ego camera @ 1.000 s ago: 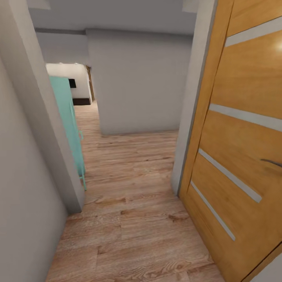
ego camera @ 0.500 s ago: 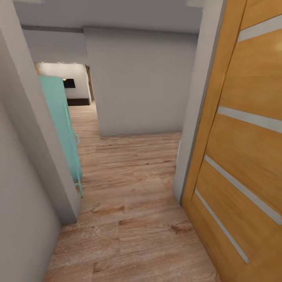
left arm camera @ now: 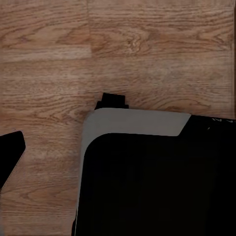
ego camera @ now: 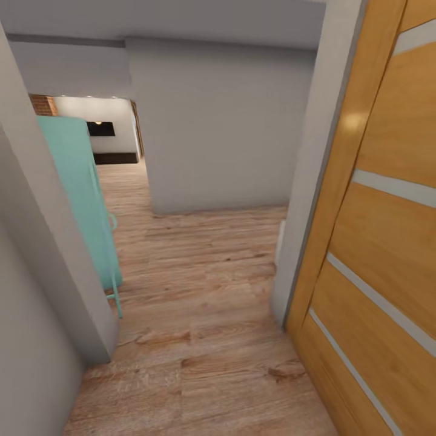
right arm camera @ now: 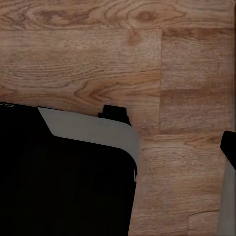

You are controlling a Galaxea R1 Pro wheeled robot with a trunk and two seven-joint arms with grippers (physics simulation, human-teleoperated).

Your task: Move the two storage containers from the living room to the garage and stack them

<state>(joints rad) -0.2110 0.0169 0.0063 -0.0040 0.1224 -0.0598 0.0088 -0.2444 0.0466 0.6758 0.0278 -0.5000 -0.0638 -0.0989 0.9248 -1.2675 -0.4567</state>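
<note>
The two storage containers are out of view, and so are the garage and its concrete floor. I am in a narrow hallway with light wood planks (ego camera: 200, 284) underfoot. Through an opening far down the left side I see a strip of red brick (ego camera: 42, 104) and a cream wall with a dark rectangle (ego camera: 100, 128). Both wrist views look down at the planks (left arm camera: 123, 49) (right arm camera: 98, 54), with my own black, grey-edged base (left arm camera: 147, 187) (right arm camera: 64, 182) below them.
A grey wall corner (ego camera: 54, 260) juts in close on the left, with a teal board on thin tube legs behind it. An orange wooden door (ego camera: 375, 242) with pale strips stands close on the right beside a grey jamb (ego camera: 306, 200). A grey wall (ego camera: 218, 127) blocks straight ahead; the passage continues left.
The camera has advanced along the hallway, so the whole view has shifted. The door now reaches further right, the teal board sits further left, and the red brick has come into sight.
</note>
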